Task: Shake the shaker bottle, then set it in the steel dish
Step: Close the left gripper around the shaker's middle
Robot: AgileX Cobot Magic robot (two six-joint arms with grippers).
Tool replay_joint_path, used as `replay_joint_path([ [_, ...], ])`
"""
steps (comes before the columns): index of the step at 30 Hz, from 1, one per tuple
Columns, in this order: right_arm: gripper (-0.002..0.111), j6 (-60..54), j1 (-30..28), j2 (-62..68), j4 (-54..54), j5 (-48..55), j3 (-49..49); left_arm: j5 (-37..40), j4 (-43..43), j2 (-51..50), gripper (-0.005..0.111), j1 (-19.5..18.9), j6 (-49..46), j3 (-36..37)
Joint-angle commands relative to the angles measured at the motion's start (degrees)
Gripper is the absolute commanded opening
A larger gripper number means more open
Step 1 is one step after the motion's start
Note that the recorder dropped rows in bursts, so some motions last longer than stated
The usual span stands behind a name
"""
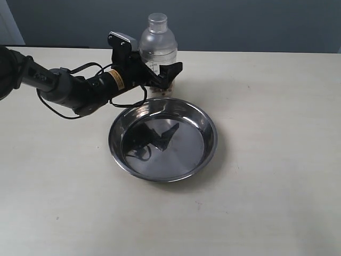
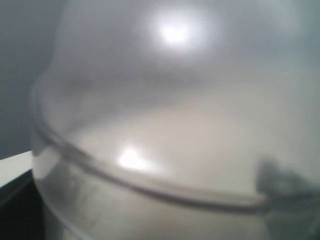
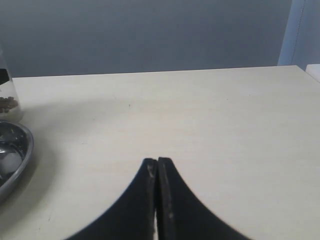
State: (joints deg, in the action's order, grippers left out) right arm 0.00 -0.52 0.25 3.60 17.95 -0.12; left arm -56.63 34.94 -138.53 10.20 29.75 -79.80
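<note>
Closing on the shaker (image 1: 157, 45) low on its likely light, stiff, slick plastic body, the left claw (image 1: 160, 74) has it upright between its still open fingers, dish (image 1: 215, 138) just beside that claw; right claw (image 3: 157, 167) pinched shut.

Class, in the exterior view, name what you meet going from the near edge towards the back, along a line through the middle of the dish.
table → steel dish → shaker bottle → wall

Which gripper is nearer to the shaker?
Left. The left gripper has its fingers around the shaker; the right gripper, shut, is well apart from it, over the table.
</note>
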Motion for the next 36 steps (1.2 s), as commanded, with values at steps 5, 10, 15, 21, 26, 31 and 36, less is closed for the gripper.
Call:
replay_joint_path([
  [5,-0.001,0.00,0.01,-0.25,-0.08,-0.48,0.12,0.09,1.21,-0.08,0.058,0.27,-0.18,-0.32],
  [10,-0.001,0.00,0.01,-0.25,-0.08,-0.48,0.12,-0.43,5.35,-0.08,0.032,0.27,-0.30,-0.32],
  [15,-0.001,0.00,0.01,-0.25,-0.08,-0.48,0.12,-0.43,7.75,-0.08,0.013,0.27,0.32,-0.32],
  [21,-0.001,0.00,0.01,-0.25,-0.08,-0.48,0.12,-2.59,8.00,-0.08,0.000,0.27,2.22,-0.32],
  [26,-0.001,0.00,0.01,-0.25,-0.08,-0.48,0.12,-2.93,7.20,0.04,0.000,0.16,2.84,-0.32],
  [31,-0.001,0.00,0.01,-0.25,-0.08,-0.48,0.12,-2.02,7.21,0.04,0.000,0.16,4.86,-0.32],
  [36,-0.001,0.00,0.01,-0.25,-0.08,-0.48,0.12,-3.12,7.09,0.04,0.000,0.16,4.74,-0.32],
])
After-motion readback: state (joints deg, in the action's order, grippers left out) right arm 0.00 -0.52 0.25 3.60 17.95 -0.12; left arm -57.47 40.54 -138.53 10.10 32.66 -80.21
